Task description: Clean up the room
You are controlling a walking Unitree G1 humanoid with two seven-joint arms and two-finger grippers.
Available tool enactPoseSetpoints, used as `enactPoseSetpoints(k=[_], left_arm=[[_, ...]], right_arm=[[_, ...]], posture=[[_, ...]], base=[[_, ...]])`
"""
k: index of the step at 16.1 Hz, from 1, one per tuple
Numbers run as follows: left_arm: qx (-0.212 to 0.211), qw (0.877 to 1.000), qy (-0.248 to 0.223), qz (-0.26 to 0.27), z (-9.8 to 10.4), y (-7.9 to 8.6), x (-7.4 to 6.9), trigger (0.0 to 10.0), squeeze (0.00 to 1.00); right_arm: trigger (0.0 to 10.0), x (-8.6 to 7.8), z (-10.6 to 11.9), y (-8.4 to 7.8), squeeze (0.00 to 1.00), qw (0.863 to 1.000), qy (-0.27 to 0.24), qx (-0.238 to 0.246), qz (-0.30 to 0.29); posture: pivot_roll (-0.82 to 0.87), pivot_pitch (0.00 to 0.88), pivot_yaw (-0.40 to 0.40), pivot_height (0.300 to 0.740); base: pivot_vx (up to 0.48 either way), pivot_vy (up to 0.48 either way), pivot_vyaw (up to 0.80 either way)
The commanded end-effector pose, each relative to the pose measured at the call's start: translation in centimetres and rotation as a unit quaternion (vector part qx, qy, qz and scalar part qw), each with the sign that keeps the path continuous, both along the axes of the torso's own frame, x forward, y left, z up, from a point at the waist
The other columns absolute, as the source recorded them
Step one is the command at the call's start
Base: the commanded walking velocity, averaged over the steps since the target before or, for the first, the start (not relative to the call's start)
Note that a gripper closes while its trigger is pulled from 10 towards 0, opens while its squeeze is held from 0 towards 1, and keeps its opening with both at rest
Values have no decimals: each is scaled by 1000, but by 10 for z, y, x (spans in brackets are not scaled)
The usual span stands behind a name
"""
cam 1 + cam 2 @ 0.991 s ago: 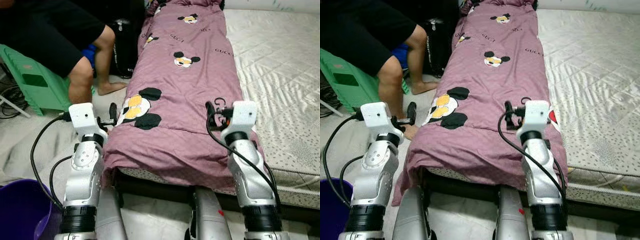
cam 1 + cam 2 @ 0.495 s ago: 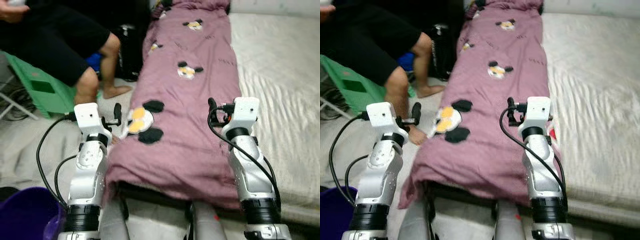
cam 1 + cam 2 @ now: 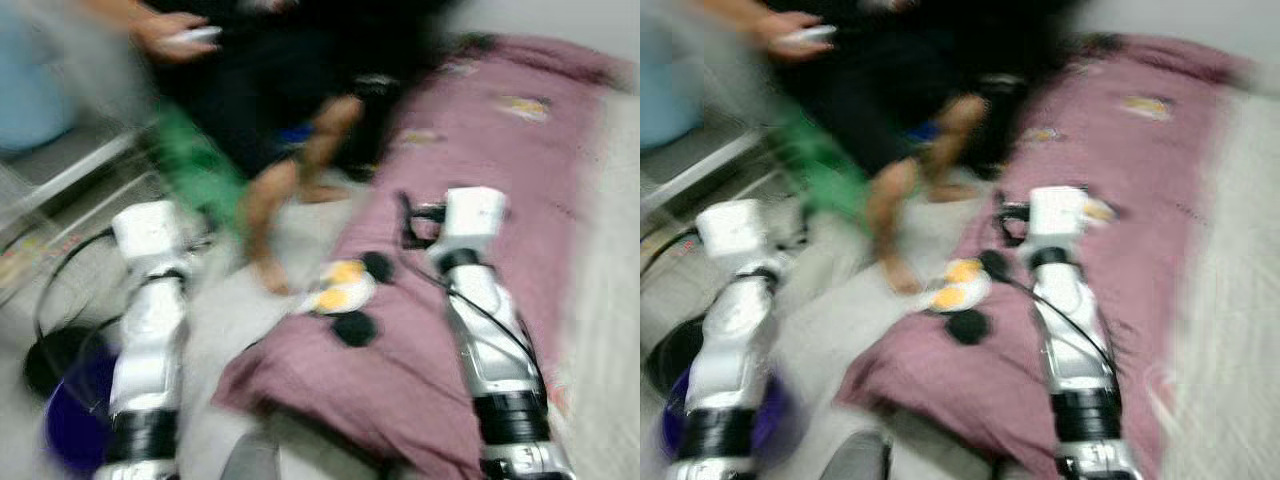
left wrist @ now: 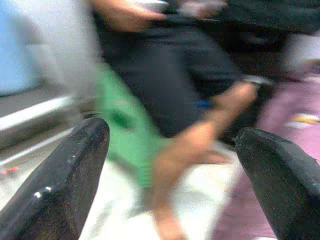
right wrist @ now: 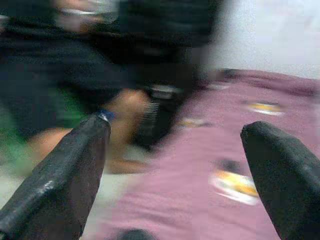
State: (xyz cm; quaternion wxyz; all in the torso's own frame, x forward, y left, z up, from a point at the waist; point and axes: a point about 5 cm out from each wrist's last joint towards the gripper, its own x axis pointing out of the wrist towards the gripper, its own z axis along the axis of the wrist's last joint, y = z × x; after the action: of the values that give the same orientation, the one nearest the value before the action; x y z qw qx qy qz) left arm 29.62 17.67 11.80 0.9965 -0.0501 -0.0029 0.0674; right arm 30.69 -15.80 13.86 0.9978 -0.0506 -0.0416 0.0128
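A seated person [image 3: 300, 110] (blurred) on a green stool [image 3: 195, 165].

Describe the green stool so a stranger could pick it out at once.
Start at the bed's mauve cartoon-print quilt, then look to the floor on the robot's left. The green plastic stool stands there under the seated person, the sole bright green thing between bed and purple bucket.

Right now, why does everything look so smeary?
Left eye view: motion blur smears the purple quilt and the seated person. Right eye view: the same smear. Left wrist view: the black fingers look sharper than the background. Right wrist view: the quilt's cartoon print is fuzzy.
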Motion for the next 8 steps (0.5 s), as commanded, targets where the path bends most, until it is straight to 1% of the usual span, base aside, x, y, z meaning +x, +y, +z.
enactPoseSetpoints(k=[1, 4, 7, 8], left_arm=[[-1, 999, -12, -33, 6, -19, 4, 10000, 0], [2, 999, -21, -31, 8, -19, 4, 10000, 0], [2, 999, -23, -31, 8, -19, 4, 10000, 0], [0, 999, -21, -32, 7, -19, 3, 10000, 0]], right_arm=[[10000, -4, -12, -17, 0, 999, 25, -6, -35], [10000, -4, -17, -14, 0, 999, 28, -21, -38], [10000, -5, -18, -13, 0, 999, 27, -17, -39], [10000, -5, -18, -14, 0, 999, 30, -8, -38]], posture=[[-95, 0, 37, 740], [-90, 0, 36, 740], [-89, 0, 36, 740], [-91, 0, 36, 740]], base=[[0, 0, 0], [0, 0, 0], [0, 0, 0], [0, 0, 0]])
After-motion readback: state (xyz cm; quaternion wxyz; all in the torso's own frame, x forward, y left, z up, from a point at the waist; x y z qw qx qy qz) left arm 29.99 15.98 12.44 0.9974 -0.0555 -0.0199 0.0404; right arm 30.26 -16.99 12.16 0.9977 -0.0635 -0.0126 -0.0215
